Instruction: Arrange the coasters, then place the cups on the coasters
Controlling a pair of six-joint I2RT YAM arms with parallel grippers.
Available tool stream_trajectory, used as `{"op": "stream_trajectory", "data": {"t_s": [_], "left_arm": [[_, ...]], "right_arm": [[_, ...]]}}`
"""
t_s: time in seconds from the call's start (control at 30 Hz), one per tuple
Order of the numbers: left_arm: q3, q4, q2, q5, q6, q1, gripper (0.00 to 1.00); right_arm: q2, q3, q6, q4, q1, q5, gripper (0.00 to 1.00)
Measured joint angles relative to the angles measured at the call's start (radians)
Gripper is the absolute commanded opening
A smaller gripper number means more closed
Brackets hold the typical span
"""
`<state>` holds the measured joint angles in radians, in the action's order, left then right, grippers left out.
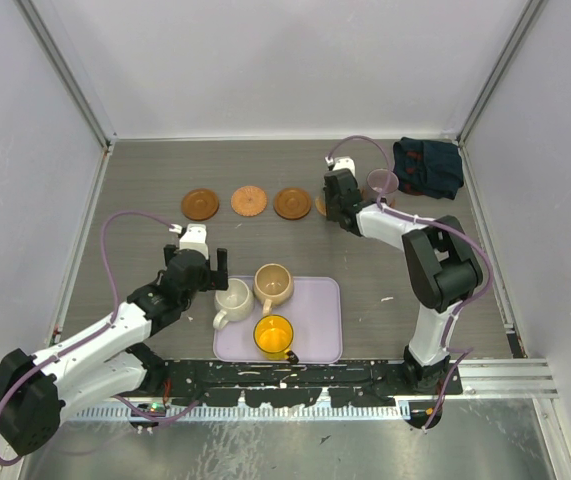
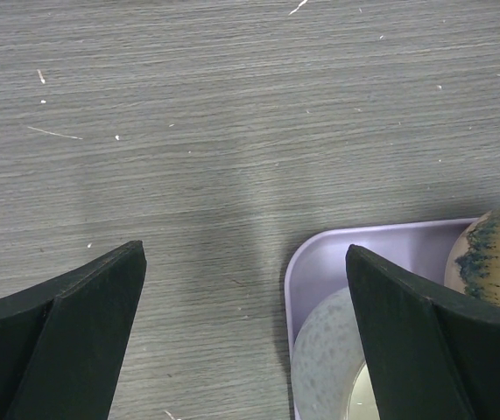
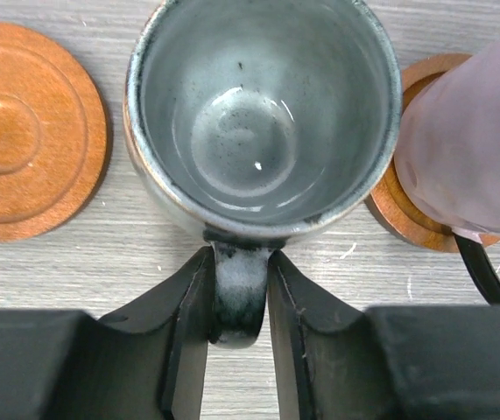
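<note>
The grey-green cup [image 3: 263, 114] stands upright in the coaster row. A bare coaster [image 3: 22, 131] lies on its left, and just to its right the mauve cup [image 3: 468, 140] sits on a coaster [image 3: 398, 214] of its own. The cup's body hides whatever lies under it.

Its handle [image 3: 236, 302] points straight back at your right end effector [image 3: 239, 262], whose fingers are closed on it from both sides. The cup therefore lies dead ahead along the fingers' line. If you release here, a straight pull-back along the handle's axis looks safest, since the mauve cup is close beside the right finger.

Your left end effector [image 1: 196, 262] hangs wide open and empty over the counter [image 1: 145, 170], by the left corner of the lavender tray [image 1: 325, 300]. It is nearest the cream cup [image 1: 233, 297], so that arm is the closer one for the three cups in the tray.
</note>
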<state>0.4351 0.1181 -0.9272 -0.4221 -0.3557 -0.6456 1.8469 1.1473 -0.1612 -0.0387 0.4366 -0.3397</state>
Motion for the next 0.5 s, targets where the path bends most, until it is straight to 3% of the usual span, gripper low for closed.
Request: {"op": "stream_trajectory", "data": {"t_s": [0.5], "left_arm": [[0.0,-0.002,-0.001,0.0,-0.003,0.0,0.98]], "right_arm": [[-0.036,0.014,-0.004,0.015,0.0,-0.016,0.38]]}}
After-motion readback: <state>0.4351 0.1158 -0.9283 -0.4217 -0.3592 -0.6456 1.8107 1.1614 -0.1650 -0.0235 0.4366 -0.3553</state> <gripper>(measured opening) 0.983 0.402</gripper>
